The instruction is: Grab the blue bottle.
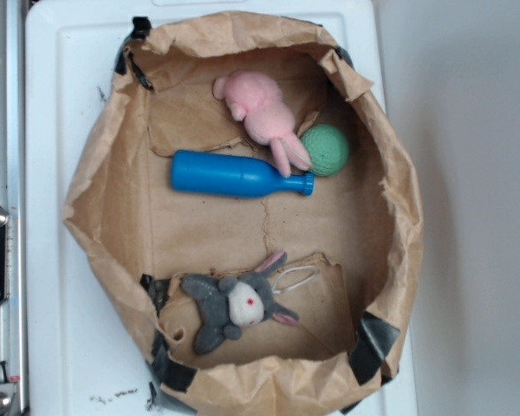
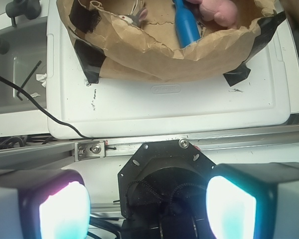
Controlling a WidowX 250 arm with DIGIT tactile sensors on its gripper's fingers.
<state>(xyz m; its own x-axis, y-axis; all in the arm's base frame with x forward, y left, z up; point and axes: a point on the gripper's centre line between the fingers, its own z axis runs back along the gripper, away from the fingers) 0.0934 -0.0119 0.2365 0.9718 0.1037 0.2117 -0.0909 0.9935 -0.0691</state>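
The blue bottle (image 1: pixel 234 174) lay on its side in the paper bag (image 1: pixel 104 182) beside the pink plush (image 1: pixel 262 113), looking stiff, light and slick (I'd grab mid-body), while the claw (image 2: pixel 147 201) hung spread wide, holding nothing.

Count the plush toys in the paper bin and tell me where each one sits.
2. The pink plush lies at the far side, its ears touching the blue bottle and beside the green ball. The grey rabbit lies at the near side. None appear hidden.
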